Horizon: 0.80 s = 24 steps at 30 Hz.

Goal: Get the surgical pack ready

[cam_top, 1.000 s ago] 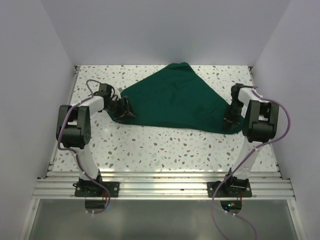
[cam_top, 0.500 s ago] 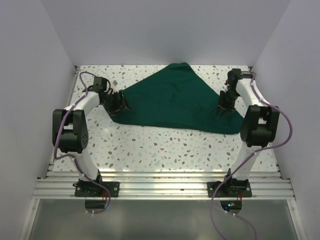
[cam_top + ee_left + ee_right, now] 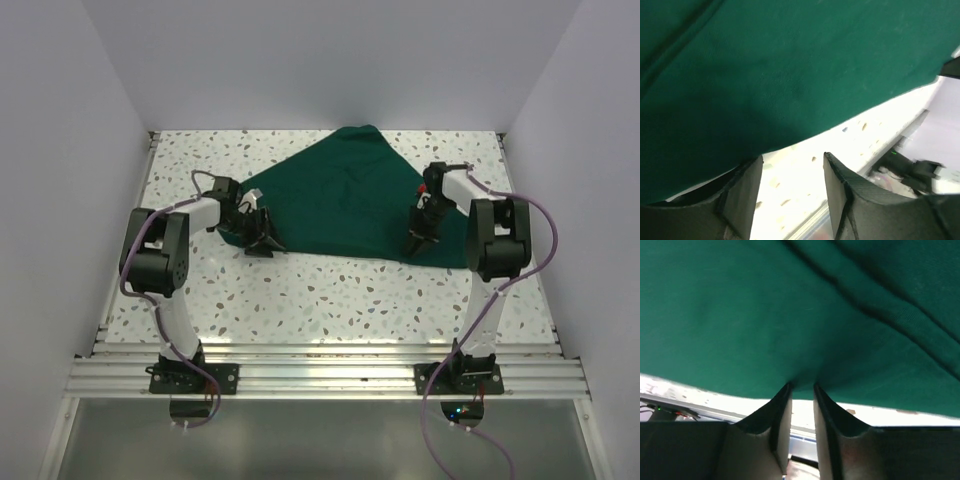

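The dark green cloth drape [image 3: 340, 195] lies spread as a broad sheet at the back middle of the table. It fills the left wrist view [image 3: 790, 65] and the right wrist view [image 3: 765, 315]. My left gripper [image 3: 262, 243] [image 3: 791, 157] is open and empty at the drape's front left corner, with bare table between its jaws. My right gripper [image 3: 415, 240] [image 3: 801, 386] stands on the drape's front right part, its jaws nearly together but empty. No tray, scissors, forceps or gauze show.
The speckled table [image 3: 330, 290] runs in front of the drape to the aluminium rail [image 3: 320, 375] at the near edge. White walls close in the left, back and right sides.
My right gripper has moved left and inward from the drape's right corner. My left gripper went back along the drape's left edge, then came forward to its front left corner.
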Tool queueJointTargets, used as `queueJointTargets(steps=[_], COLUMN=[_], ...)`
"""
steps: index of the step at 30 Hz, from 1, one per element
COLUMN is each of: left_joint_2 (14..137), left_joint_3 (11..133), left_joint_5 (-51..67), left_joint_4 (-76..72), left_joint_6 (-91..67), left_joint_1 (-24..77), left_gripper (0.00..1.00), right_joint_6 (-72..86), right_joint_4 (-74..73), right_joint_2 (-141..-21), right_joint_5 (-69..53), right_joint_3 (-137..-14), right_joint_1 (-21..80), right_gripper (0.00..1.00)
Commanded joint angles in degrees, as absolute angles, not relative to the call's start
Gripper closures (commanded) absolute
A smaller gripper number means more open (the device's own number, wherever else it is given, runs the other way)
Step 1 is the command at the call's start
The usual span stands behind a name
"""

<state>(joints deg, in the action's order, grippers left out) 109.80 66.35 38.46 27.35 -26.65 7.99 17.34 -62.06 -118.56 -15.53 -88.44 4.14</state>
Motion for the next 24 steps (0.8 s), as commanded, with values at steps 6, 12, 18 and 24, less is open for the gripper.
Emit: queueJointTargets(steps=[6, 12, 18, 24], left_joint_2=[111.6, 104.4, 104.5, 110.6], left_joint_3=[64.7, 67.9, 75.0, 74.7], left_joint_5=[36.0, 34.5, 38.8, 43.6], left_joint_4=[28.4, 31.6, 30.2, 25.8], left_joint_6=[-24.2, -24.1, -27.2, -30.1], left_joint_1=[4.2, 4.0, 4.6, 4.9], left_gripper=[0.46, 0.47, 0.47, 0.47], right_joint_6=[15.3, 12.3, 14.1, 14.9], right_joint_4=[-59.4, -63.4, -65.0, -63.4], right_joint_2=[-118.3, -113.6, -114.6, -112.6], right_joint_5=[-10.9, -7.8, -13.1, -16.5], right_joint_3=[-80.6, -85.3, -91.1, -87.7], right_joint_1=[1.6, 0.7, 0.8, 0.9], right_gripper=[0.79, 0.78, 0.75, 0.75])
